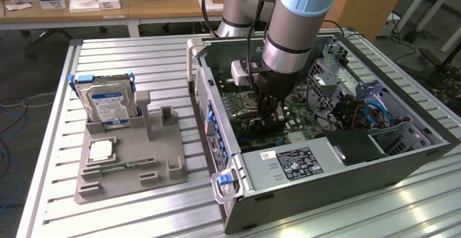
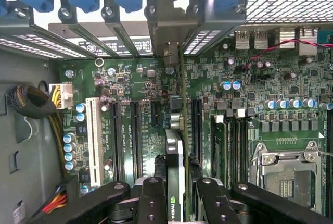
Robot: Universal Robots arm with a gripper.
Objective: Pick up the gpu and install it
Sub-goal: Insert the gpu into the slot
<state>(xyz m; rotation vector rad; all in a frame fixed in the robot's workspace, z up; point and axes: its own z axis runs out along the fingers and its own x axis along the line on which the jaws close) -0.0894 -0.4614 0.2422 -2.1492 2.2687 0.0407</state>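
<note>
Ribbed metal surface (image 1: 115, 54) carries an open computer case (image 1: 403, 157); inside it the claw (image 2: 178, 195) pinches the gpu (image 2: 175, 151) edge-on over the motherboard (image 2: 145, 94) slots. Stiff, light, fragile; best gripped by its edges, I'd say.

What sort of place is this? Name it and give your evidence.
Most likely a robotics lab or workshop bench. An open computer case lies on a slotted aluminium table, a grey fixture holds a hard drive, and the gripper holds the gpu edge-on over the motherboard.
</note>
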